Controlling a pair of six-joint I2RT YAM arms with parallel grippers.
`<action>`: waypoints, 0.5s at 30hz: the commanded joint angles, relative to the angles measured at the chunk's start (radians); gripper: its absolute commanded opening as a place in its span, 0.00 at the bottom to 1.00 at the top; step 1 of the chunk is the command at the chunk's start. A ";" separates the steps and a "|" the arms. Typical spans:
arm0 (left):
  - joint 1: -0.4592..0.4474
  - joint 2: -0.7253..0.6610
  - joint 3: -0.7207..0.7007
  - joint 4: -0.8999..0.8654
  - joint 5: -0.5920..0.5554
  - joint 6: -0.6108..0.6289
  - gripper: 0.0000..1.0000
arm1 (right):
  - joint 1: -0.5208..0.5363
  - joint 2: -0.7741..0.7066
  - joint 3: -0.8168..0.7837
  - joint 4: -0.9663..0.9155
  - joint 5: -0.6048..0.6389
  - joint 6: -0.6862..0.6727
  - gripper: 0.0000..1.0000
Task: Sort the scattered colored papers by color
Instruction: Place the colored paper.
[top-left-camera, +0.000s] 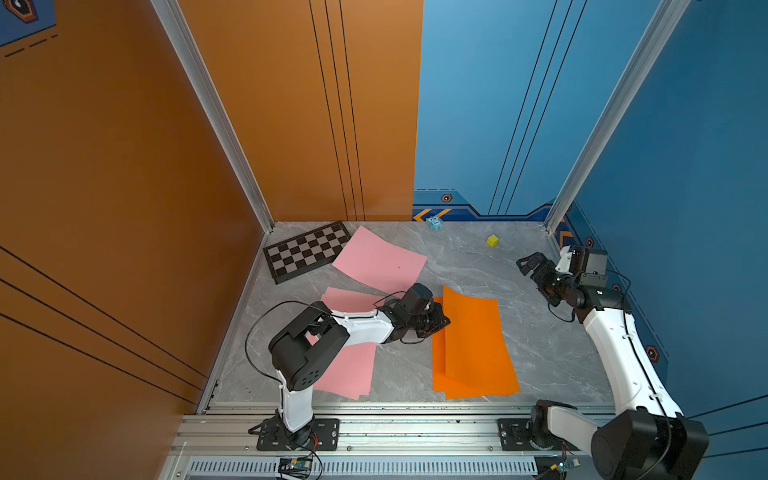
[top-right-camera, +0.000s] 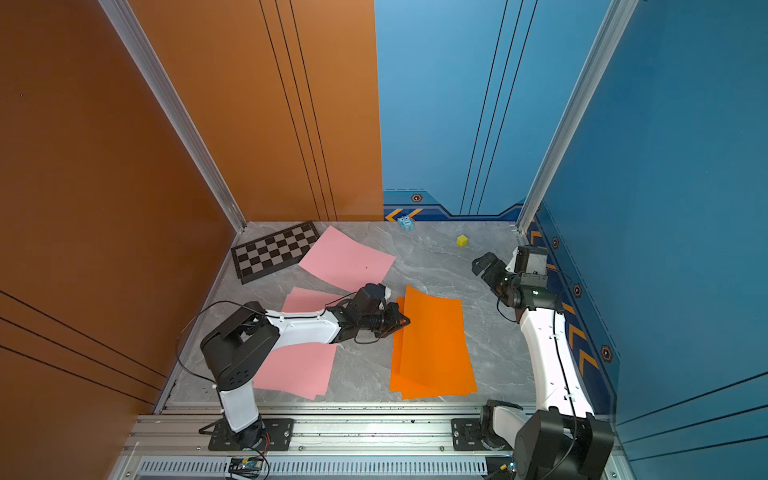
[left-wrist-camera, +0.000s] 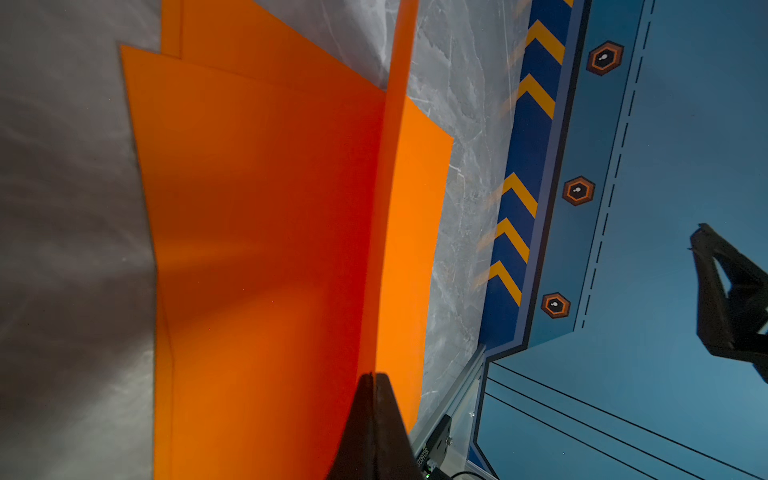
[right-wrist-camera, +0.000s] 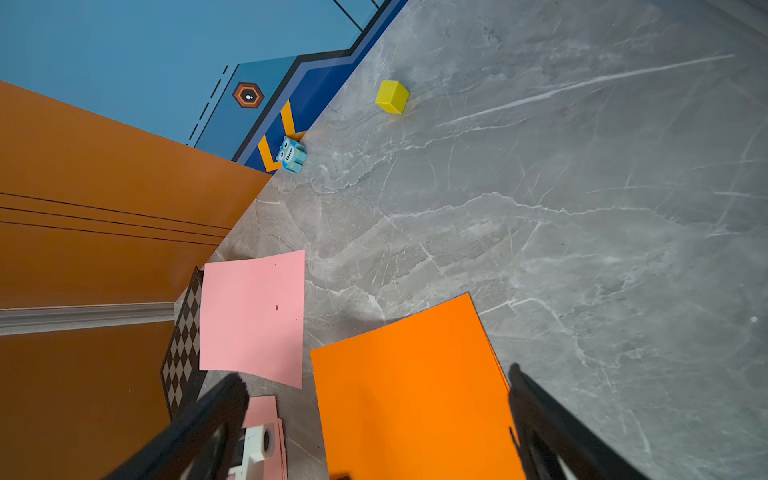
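Pink papers (top-left-camera: 353, 370) partly behind left arm (top-left-camera: 365, 328)

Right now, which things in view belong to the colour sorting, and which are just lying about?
Job: orange sheets, top one pinched by left gripper; pink pile; lone pink sheet.
Lying about: checkered board; yellow cube; blue owl toy.

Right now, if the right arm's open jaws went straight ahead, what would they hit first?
Probably bare grey marbled tabletop, in the gap between the light pink paper sheet and the bright orange paper sheet; depth is unclear.
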 joint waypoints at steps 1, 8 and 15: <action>0.004 0.020 0.014 0.013 0.004 0.000 0.00 | 0.020 0.010 -0.019 -0.017 -0.010 -0.015 1.00; 0.005 0.009 0.000 0.011 0.015 -0.004 0.02 | 0.048 0.037 -0.019 -0.006 -0.003 -0.014 1.00; 0.004 -0.039 0.049 -0.108 0.034 0.031 0.98 | 0.086 0.074 -0.010 0.006 0.008 -0.012 1.00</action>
